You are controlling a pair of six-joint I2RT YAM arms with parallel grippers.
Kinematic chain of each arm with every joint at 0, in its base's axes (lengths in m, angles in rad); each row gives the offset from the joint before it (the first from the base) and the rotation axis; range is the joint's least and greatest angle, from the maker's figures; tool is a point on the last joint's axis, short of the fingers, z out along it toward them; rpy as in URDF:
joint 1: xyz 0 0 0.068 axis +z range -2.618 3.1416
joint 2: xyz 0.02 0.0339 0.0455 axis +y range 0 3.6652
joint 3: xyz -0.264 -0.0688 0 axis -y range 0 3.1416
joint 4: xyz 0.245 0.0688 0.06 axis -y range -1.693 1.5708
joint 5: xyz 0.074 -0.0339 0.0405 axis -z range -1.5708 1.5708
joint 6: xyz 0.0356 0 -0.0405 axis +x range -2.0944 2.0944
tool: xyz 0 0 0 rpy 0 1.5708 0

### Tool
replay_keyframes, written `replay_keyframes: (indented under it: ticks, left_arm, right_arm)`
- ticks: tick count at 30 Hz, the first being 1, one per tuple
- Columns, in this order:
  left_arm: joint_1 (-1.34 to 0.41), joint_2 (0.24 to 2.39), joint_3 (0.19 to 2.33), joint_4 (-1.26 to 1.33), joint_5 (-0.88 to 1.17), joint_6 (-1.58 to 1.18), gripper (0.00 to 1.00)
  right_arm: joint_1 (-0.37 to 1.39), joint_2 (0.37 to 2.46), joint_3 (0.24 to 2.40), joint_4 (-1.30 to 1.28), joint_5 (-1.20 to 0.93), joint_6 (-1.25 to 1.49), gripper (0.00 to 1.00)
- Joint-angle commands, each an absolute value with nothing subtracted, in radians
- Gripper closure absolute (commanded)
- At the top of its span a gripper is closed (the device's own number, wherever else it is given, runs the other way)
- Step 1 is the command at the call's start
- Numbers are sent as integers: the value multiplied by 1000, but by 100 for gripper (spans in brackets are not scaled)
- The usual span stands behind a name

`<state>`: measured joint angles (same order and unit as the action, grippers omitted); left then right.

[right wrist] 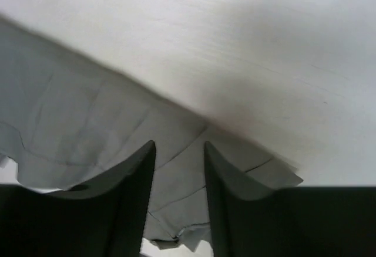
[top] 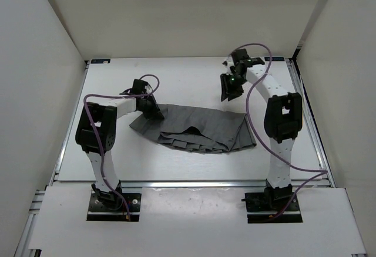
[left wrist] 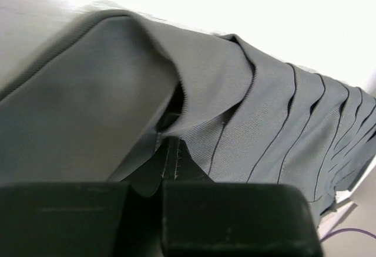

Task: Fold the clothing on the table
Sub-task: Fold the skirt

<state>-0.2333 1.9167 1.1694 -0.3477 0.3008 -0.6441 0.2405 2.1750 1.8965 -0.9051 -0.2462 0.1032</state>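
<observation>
Two grippers are shown at one pleated skirt [top: 197, 129], laid mid-way across the table [top: 176, 75] with its long axis running left to right. The left gripper [top: 151, 109] is clamped on the skirt's left end. The right gripper [top: 230, 87] is raised, jaws apart and empty, just beyond the skirt's far right corner and nearer to that end.

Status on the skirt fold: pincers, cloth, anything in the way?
Left pincer shut on skirt, left edge. Right pincer open, empty, over skirt's far right edge. Skirt partly folded on table. Nothing in the way.
</observation>
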Motion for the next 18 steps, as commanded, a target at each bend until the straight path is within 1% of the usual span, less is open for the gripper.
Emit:
replay_keyframes:
  ticks: [1,3,6,9,11,18]
  left_arm:
    - [-216,1859,1172,-354,339,-664,100]
    - [-212,1821,1151,-339,353,-673,100]
    - [-199,1783,1125,-339,370,-663,100]
    - [-172,1744,1092,-331,379,-660,100]
    - [-151,1726,1065,-328,390,-660,100]
    - [-121,1678,1009,-325,402,-652,100]
  right_arm:
    - [426,1998,1843,-882,-110,-66,54]
    - [523,1964,1790,-877,-54,-83,51]
    - [636,1927,1691,-862,0,-100,52]
    - [759,1893,1577,-813,135,-129,51]
    - [804,1893,1542,-784,198,-138,51]
    - [805,1928,1529,-752,213,-147,52]
